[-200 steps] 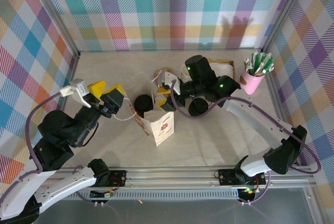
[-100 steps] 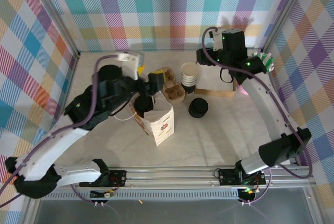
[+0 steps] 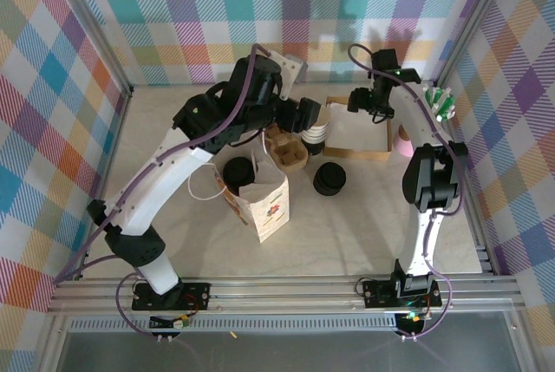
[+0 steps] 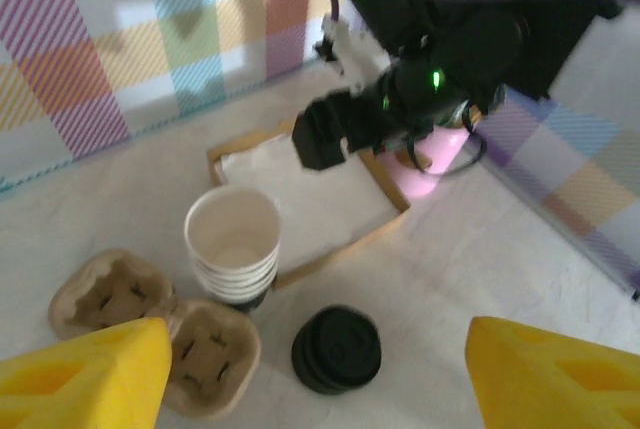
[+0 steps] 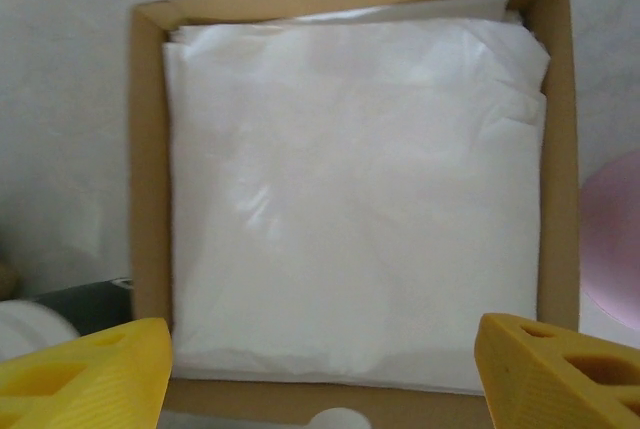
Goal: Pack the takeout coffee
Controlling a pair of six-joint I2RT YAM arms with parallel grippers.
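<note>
Where the pale, stone-patterned table (image 3: 373,225) meets walls of pastel plaid cloth (image 3: 217,16), we see both arms stretched to the far side; the left gripper (image 4: 318,334) hangs with fingers spread wide above the cup stack (image 4: 233,249) and loose lids (image 4: 337,354); the right gripper (image 5: 320,364), fingers likewise apart, hangs over the napkin box (image 5: 150,149); the takeout coffee (image 3: 237,170) stands inside the paper bag (image 3: 267,203).

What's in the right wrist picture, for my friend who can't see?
A cardboard box holds a stack of white paper. The right gripper hangs open above it, yellow fingertips at the bottom corners; a pink cup peeks in at right.
</note>
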